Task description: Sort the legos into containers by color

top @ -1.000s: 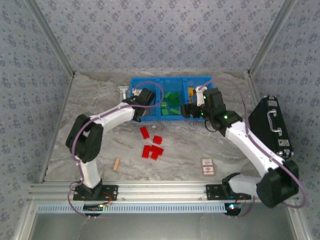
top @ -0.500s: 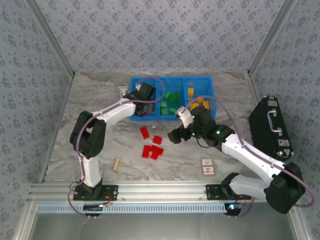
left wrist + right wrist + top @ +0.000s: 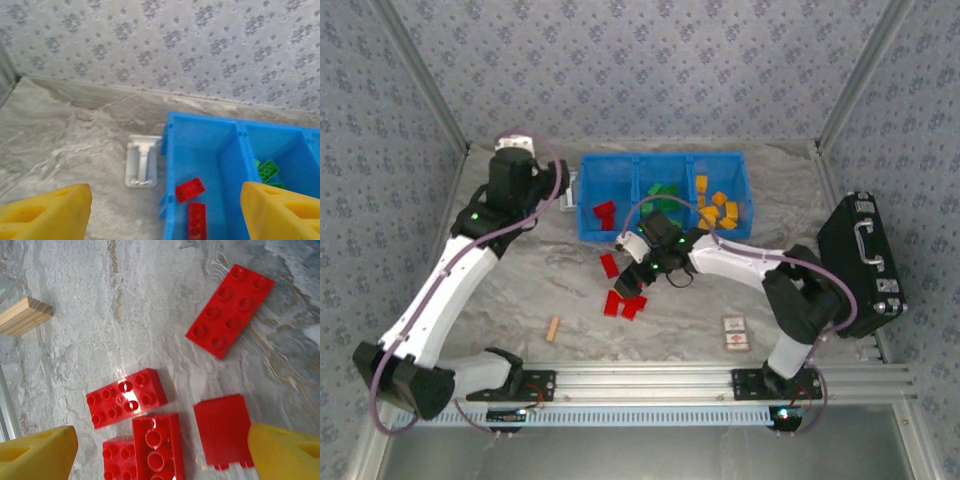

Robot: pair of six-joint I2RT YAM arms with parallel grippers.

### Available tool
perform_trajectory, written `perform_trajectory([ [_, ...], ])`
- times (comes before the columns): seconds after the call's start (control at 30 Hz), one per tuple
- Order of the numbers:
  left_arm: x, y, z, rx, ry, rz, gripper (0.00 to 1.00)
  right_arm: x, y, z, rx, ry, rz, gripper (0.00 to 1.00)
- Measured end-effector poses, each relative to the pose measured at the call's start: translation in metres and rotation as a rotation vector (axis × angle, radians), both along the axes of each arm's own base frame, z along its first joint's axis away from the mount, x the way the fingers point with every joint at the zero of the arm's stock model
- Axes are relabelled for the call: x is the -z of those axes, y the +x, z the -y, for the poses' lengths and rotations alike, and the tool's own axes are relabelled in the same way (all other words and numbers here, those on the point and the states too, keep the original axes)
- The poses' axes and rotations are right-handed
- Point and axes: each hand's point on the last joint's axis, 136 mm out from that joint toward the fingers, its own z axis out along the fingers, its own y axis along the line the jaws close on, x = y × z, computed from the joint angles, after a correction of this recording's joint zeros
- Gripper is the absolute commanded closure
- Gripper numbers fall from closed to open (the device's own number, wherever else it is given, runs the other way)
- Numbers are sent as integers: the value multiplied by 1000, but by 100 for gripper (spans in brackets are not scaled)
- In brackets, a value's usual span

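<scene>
The blue bin (image 3: 665, 160) stands at the back of the table. Its left compartment holds two red legos (image 3: 605, 213) (image 3: 190, 190), the middle one green legos (image 3: 660, 195) and the right one yellow-orange legos (image 3: 718, 208). Several red legos (image 3: 613, 302) lie on the table in front of it. My right gripper (image 3: 642, 268) (image 3: 160, 452) hovers open just above them, over a studded brick (image 3: 126, 397) and a smooth one (image 3: 222, 430); a flat red plate (image 3: 230, 310) lies farther off. My left gripper (image 3: 538, 190) (image 3: 162, 210) is open and empty, raised beside the bin's left end.
A black hard case (image 3: 865, 250) stands at the right edge. A red-and-white card (image 3: 735, 332) and a tan wooden stick (image 3: 552, 328) (image 3: 22, 315) lie near the front. A small white bracket (image 3: 142, 161) lies against the bin's left wall.
My left gripper pulled back out of the left compartment, up and to the left, leaving red legos inside. My right gripper swung from the bin's right end down over the red legos on the table.
</scene>
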Motion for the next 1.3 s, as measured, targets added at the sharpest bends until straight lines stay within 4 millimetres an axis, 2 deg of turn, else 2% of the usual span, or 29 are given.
perform_trajectory([
  [0.17,28,-22,-24,-36,32,-64,21,12,8,1,12,-90,14,12],
  [0.4,56,-38,-38,-53,50,-143,21,34,20,21,65,-239,42,13],
  [0.57,57,-41,-40,-53,46,-147,21,48,23,30,86,-302,44,18],
  [0.7,56,-42,-39,-47,39,-147,21,51,26,32,98,-318,52,28],
  [1.2,62,-45,-37,-34,33,-157,20,54,27,27,97,-312,44,62],
  [1.3,64,-46,-38,-34,34,-161,20,51,29,24,96,-299,46,65],
])
